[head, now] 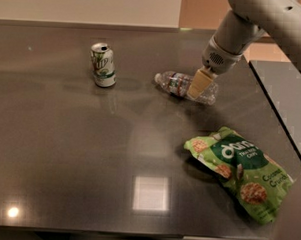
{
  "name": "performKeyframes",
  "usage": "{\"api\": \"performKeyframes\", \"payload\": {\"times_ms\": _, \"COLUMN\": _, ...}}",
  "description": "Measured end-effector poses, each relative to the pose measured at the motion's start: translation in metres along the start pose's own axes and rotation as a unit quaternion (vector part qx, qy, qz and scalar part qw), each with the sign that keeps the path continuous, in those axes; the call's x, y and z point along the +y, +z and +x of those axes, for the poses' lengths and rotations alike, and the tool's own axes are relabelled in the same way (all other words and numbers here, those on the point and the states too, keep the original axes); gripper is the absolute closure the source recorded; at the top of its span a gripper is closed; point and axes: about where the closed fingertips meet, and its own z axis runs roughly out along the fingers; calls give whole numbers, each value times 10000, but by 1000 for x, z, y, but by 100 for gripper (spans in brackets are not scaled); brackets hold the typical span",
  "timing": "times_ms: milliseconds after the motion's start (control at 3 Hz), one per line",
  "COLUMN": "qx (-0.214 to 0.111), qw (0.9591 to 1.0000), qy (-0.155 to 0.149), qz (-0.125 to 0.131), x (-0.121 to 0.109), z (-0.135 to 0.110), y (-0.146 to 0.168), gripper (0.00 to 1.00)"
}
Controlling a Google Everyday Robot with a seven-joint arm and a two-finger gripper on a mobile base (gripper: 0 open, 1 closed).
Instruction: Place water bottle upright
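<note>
So the water bottle [174,83] is lying on its side on the dark tabletop [64,148], a bit right of center in the upper half of the frame. Its white cap points left toward the soda can and its base points right. You can make out the red-and-white label band around the middle.

The gripper [197,91] comes down from the upper right on a chunky grey arm [234,33]. It sits right on the bottle's fatter end, just right of the label. The jaws are opening around the bottle body: one tan finger [199,83] lies across the near side of the clear plastic, and the other is hidden behind. I can't tell whether the bottle is resting fully on the tabletop or is lifted a hair.

The green-and-white soda can [103,65] stands upright, well apart to the left. A green snack bag [238,168] lies flat in the lower right, nearer the camera. A bright square reflection [150,193] sits on the tabletop near the bottom center.
</note>
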Motion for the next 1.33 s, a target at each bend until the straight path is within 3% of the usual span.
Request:
{"api": "performKeyframes", "payload": {"times_ms": 1000, "qx": 508, "qw": 9986, "qy": -69, "qz": -88, "x": -5, "z": -4, "y": 8, "gripper": 10}}
{"api": "performKeyframes", "payload": {"times_ms": 1333, "qx": 684, "qw": 9975, "qy": -154, "qz": -104, "x": -6, "z": -12, "y": 10, "gripper": 0}}
